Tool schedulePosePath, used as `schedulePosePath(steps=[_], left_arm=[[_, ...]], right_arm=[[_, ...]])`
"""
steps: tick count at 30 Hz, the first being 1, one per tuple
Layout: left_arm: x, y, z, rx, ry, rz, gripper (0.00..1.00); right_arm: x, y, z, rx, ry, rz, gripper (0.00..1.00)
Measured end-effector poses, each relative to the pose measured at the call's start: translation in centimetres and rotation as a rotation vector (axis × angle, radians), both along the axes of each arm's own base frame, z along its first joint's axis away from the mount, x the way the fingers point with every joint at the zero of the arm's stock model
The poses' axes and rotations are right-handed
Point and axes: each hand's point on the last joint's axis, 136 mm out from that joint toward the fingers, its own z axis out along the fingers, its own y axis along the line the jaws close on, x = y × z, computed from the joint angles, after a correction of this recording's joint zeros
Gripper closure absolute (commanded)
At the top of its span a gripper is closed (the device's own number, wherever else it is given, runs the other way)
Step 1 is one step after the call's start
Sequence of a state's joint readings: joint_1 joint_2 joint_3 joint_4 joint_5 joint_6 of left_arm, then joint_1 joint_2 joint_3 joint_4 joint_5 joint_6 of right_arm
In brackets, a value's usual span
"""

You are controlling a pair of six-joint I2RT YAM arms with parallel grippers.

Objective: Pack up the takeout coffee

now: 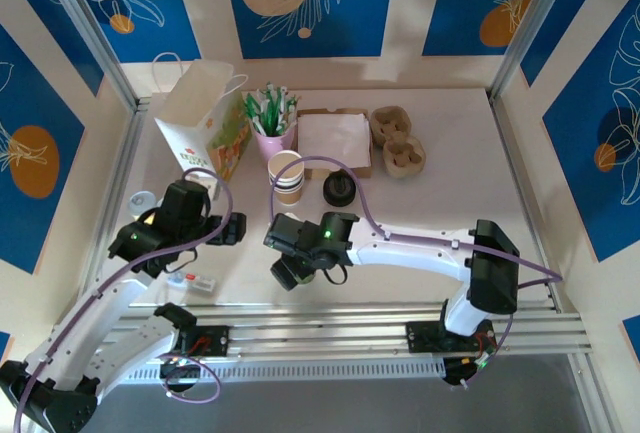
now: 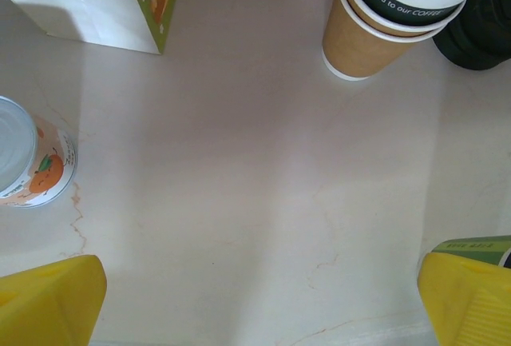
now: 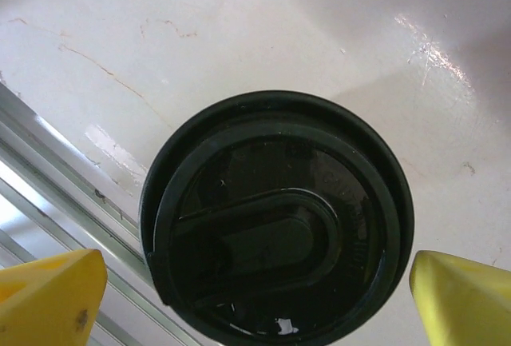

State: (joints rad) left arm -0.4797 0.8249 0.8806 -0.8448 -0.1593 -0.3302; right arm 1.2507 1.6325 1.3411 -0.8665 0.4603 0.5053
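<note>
The takeout coffee (image 3: pixel 275 222) stands near the table's front edge, its round black lid seen from straight above. In the top view the cup (image 1: pixel 286 278) peeks out dark under my right arm's head. My right gripper (image 3: pixel 255 302) hangs open over it, one yellow fingertip (image 3: pixel 48 298) on each side of the lid and neither touching it. The right gripper (image 1: pixel 296 256) sits left of the table's middle. My left gripper (image 1: pixel 236 230) is open over bare table, left of the coffee. Its yellow fingertips (image 2: pixel 48 302) have nothing between them. The white paper bag (image 1: pixel 200 118) stands open at the back left.
A stack of lidless beige cups (image 1: pixel 287 175) and a pile of black lids (image 1: pixel 340 190) stand just behind the coffee. A pink cup of green sticks (image 1: pixel 272 128), a napkin tray (image 1: pixel 335 141) and a cardboard carrier (image 1: pixel 397 141) line the back. A small tin (image 2: pixel 32 162) sits left.
</note>
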Motion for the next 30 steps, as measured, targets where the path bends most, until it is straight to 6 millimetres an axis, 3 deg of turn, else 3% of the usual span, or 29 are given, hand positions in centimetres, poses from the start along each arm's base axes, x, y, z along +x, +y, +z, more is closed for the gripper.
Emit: schedulePosePath(steps=[10,30], left_arm=[[0.3,-0.1,-0.2,0.001,0.001,0.000,0.00],[0.3,-0.2,-0.3,0.005,-0.001,-0.007,0.00]], right_arm=[[0.9,-0.2,-0.3,-0.007,-0.002,-0.011,0.18],[1.4,-0.1,-0.6,-0.008,0.006,-0.035,0.25]])
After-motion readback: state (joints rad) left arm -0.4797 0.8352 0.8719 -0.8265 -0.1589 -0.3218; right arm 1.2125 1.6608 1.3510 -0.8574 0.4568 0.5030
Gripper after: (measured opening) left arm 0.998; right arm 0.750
